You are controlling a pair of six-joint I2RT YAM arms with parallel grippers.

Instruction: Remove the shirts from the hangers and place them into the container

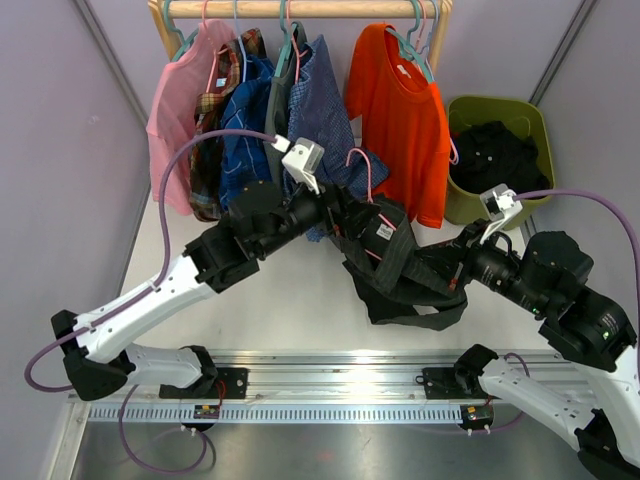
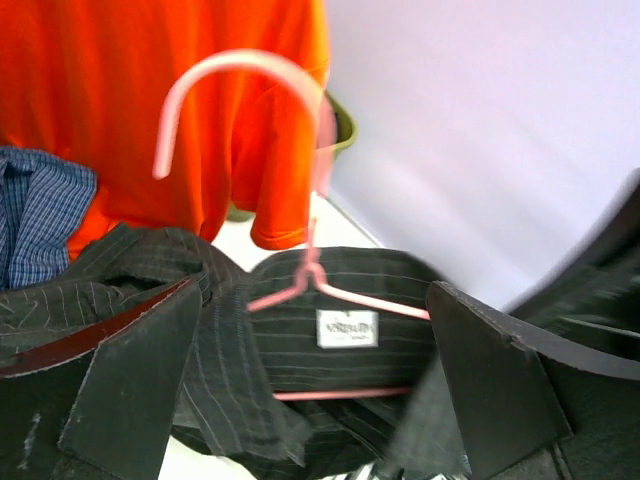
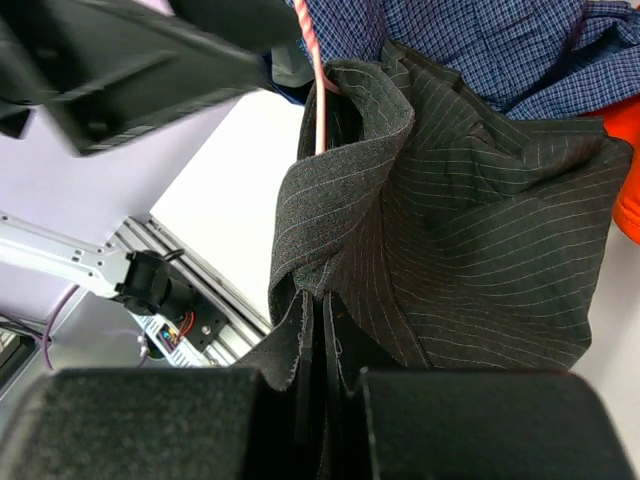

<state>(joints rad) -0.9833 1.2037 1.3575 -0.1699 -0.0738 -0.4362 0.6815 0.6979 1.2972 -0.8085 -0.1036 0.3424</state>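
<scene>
- Down at the right pincer (image 3: 325, 375), the fingers are pressed together on a fold of the black pinstriped shirt (image 3: 460, 230), and the cloth is pinched tight between them.
- Over to the left pincer (image 2: 310, 375): it is spread wide and gripping nothing, with one finger (image 2: 130, 380) on each side of the shirt's collar and the white collar label between them.
- The pink wire hanger (image 2: 240, 65) sits inside that collar with its hook up in free air, off the wooden rail (image 1: 330, 8).
- The pinstriped shirt hangs between the two arms above the white table (image 1: 290, 310), in front of the hanging shirts. I can't tell whether its lower edge touches the surface.
- Far right, the olive-green container (image 1: 462, 205) stands on the table with a dark garment (image 1: 497, 155) heaped inside, up near the rim.
- Just beside the container, the orange shirt (image 1: 400, 120) hangs from a teal hanger (image 1: 410, 45) on the rail.
- Further left on the rail, bunched together, are the blue small-checked shirt (image 1: 320, 110), the grey shirt (image 1: 280, 100), the blue plaid shirt (image 1: 245, 130), the red plaid shirt (image 1: 212, 110) and the pink shirt (image 1: 180, 110).
</scene>
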